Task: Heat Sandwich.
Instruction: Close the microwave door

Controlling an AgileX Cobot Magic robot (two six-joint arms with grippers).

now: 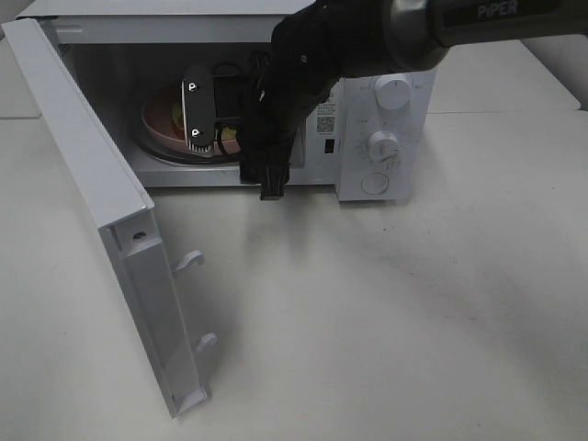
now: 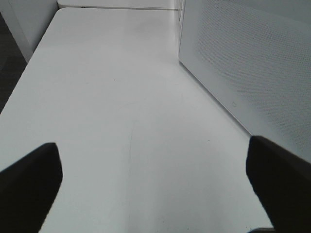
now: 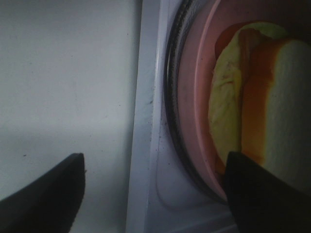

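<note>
Your sandwich point(image 3: 272, 97) lies on the round pink plate point(image 3: 193, 87), and the plate sits on the glass turntable point(image 3: 171, 82) inside the microwave point(image 1: 418, 138). In the right wrist view you see white bread with a tan crust, with the yellowish-green filling facing the plate's rim. The microwave door point(image 1: 83, 175) stands swung wide open on the left of the high view. Its 2 latch hooks point(image 1: 190, 262) point out over the bench point(image 1: 386, 322).

Your right end effector point(image 1: 230, 152) is at the mouth of the microwave. It is released, with its 2 fingers set wide apart. 1 finger point(image 3: 262, 194) hangs over the near edge of the plate and sandwich, and you cannot tell from these views whether it touches either. The other finger is outside the sill, over a white surface. Nothing is clamped between them.

Your left end effector point(image 2: 153, 148) is released too, its fingers spread wide and gripping nothing. It hovers over the bench beside a white panel point(image 2: 243, 58) with a fine dot pattern.

On the microwave's front, to the right of the cavity, you have 2 dials point(image 1: 393, 92) and 1 round button point(image 1: 375, 183) below them.
</note>
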